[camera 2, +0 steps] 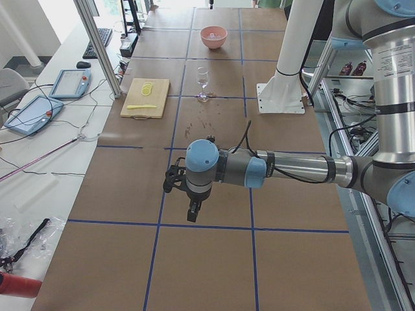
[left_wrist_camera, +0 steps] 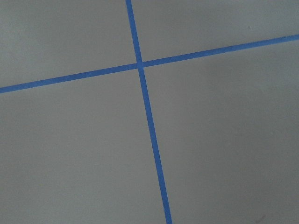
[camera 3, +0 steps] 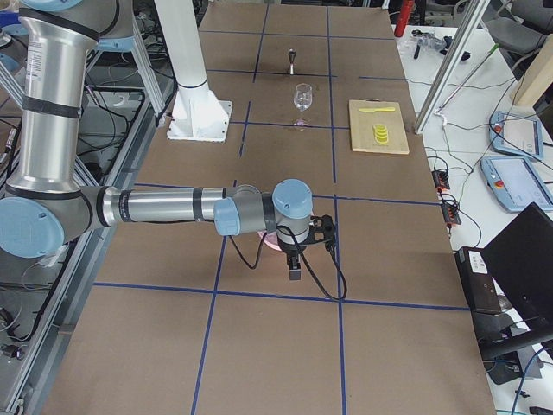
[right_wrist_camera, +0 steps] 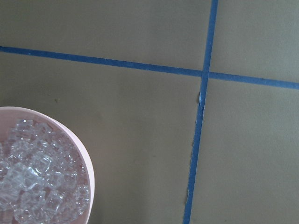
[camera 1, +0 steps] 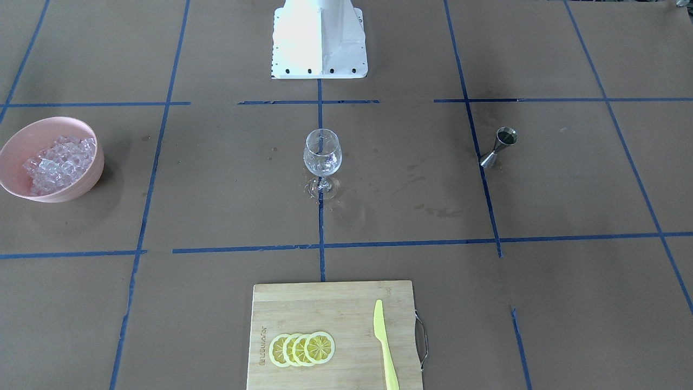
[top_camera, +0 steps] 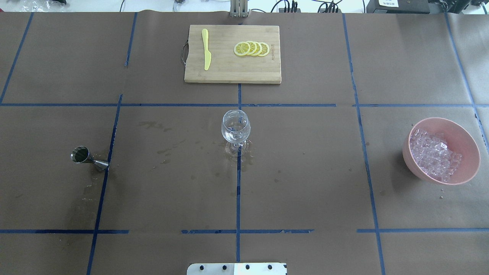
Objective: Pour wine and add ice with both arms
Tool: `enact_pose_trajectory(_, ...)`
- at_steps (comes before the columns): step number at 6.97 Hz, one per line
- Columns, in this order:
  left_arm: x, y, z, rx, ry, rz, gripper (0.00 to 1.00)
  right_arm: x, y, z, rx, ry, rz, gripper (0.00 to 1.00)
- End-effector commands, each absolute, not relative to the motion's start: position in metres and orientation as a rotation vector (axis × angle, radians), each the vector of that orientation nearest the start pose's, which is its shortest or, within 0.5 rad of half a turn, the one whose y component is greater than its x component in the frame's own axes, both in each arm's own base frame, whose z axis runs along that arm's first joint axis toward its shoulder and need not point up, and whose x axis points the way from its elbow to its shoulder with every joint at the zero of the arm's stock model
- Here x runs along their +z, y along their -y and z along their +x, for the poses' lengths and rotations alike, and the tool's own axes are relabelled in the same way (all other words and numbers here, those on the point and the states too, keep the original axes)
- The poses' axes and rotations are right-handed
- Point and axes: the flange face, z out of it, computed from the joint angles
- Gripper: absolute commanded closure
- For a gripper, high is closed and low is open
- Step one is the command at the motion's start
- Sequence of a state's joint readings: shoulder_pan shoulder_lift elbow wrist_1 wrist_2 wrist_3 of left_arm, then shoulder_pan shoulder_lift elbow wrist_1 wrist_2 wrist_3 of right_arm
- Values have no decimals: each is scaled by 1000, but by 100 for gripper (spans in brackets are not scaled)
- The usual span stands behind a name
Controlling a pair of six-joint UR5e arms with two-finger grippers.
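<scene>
Wine (camera 1: 322, 167) faint, perhaps in glass (camera 1: 323, 149), ice (right_wrist_camera: 37, 177) cropped

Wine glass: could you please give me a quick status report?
Left gripper, right gripper far from wine glass, jaws open. Ice in pink bowl; glass upright, nothing blocking it.

Table (top_camera: 305, 172): brown paper cover, blue tape grid. Wine glass (top_camera: 235, 130) upright at centre, damp marks around its foot. Jigger (top_camera: 89, 158) toward left end. Pink bowl (top_camera: 464, 137) near right end. Bamboo cutting board (top_camera: 229, 70) at middle of far edge. White robot base (top_camera: 237, 268) at near edge.
</scene>
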State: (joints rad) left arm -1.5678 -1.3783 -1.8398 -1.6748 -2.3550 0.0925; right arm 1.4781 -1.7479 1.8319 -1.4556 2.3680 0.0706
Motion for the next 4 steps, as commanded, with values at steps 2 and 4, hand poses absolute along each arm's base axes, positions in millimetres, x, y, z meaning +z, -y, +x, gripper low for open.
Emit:
enact_pose_trajectory(2,567,441,-62,257,-754,453,0,576,438,22,-145,808,239,0)
enact_pose_trajectory(4,552,440,-62,348,-728,677,0,585,430,22,-151,813,256,0)
